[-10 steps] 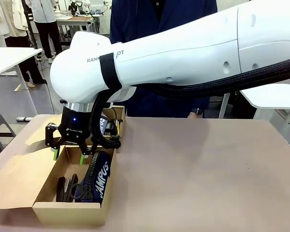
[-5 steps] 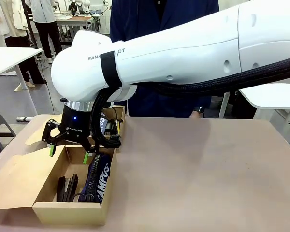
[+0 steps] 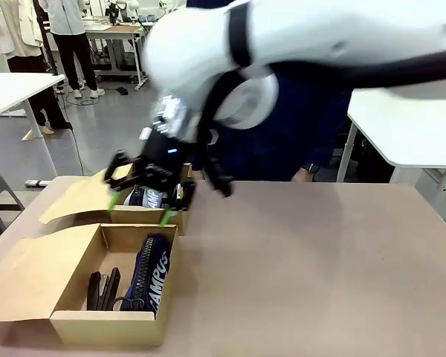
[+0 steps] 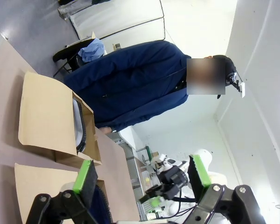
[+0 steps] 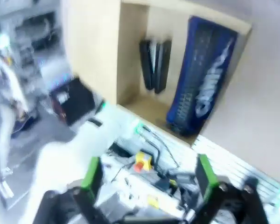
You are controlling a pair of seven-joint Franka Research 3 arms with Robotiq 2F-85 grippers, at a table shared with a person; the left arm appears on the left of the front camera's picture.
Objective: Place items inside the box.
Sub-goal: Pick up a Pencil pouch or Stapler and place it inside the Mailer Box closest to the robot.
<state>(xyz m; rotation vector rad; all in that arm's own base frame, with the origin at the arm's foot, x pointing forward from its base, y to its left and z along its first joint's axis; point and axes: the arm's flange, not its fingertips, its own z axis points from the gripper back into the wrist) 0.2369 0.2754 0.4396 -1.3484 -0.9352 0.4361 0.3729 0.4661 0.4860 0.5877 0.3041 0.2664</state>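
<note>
The navy pouch [image 3: 153, 271], lettered "CAMPUS" in white, is seen lying lengthwise in the long cardboard box [image 3: 104, 325], beside a black stapler [image 3: 102, 288], below the right tool [image 3: 140, 207], whose fingers are spread wide, empty. The left tool [image 4: 142, 176] is likewise spread apart.

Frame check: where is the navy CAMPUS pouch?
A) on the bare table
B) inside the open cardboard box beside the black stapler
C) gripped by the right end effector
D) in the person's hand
B: the navy CAMPUS pouch lies in the box next to the black stapler; the right end effector is open and empty.
</note>
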